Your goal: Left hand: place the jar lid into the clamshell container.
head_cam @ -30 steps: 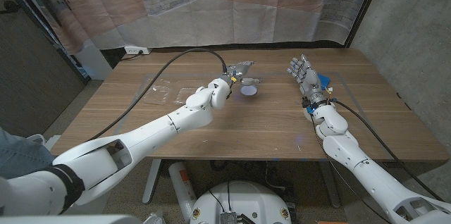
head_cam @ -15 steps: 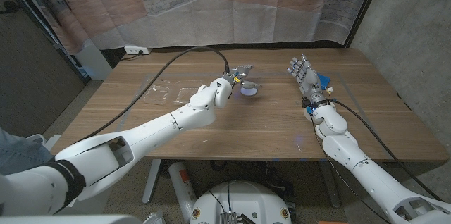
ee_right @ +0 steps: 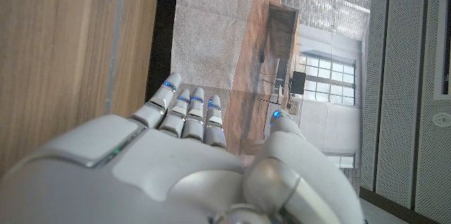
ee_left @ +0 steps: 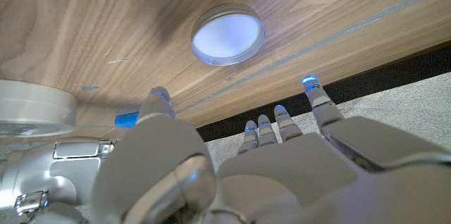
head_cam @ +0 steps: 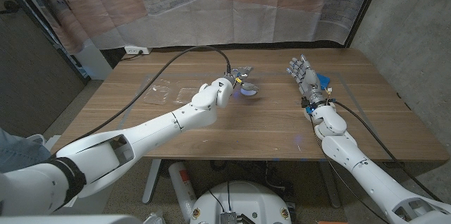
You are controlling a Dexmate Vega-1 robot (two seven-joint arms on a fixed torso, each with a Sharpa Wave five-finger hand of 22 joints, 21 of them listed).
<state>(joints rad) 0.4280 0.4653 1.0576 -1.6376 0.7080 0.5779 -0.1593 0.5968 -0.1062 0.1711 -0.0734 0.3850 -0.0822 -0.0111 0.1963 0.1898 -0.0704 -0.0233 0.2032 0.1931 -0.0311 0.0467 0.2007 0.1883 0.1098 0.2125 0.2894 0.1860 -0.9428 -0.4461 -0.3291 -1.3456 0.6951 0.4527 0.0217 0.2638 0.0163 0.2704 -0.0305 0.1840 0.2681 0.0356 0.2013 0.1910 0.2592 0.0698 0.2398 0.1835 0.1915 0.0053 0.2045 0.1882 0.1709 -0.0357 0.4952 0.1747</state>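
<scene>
The left hand (head_cam: 238, 82) has slid closer to the jar lid (head_cam: 250, 89), fingers wide, holding nothing. The lid lies mid-table, just by its thumb. The grab looks next

A: Table (head_cam: 211, 122)?
B: Brown wood, visible grain, matt, smooth.
A: Jar lid (ee_left: 228, 34)?
B: Metal-looking rim, pale smooth top with a soft sheen.
A: Hands?
B: Left hand (ee_left: 232, 175) and right hand (ee_right: 176, 168): glossy light-grey plastic shells. Clamshell container (head_cam: 168, 90): clear thin plastic.
</scene>
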